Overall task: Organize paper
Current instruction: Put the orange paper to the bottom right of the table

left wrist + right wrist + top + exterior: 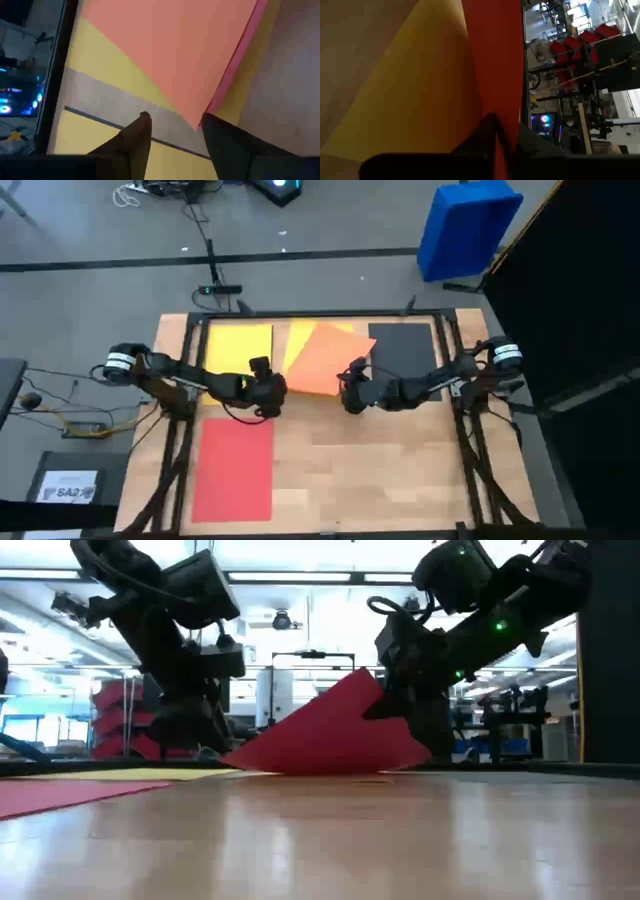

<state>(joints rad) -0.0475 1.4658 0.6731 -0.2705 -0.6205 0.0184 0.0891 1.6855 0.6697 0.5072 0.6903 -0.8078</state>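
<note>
An orange sheet lies askew at the table's far middle, over a yellow sheet. My right gripper is shut on its right side, which is raised; its left edge rests on the table. My left gripper is open at the sheet's near left corner, which pokes between the fingers; whether it touches them I cannot tell. Another yellow sheet lies flat at the far left. A black sheet lies at the far right, a red one at the near left. My right gripper pinches the orange sheet's right edge between its two shut fingers, close to the near corner. The fingers come from the table's right, slanting a little downward. That side of the sheet is lifted and tilted, and the opposite edge stays on the table.
A blue bin stands on the floor beyond the far right corner. A dark box with a white label sits left of the table. The near middle and near right of the wooden table are bare.
</note>
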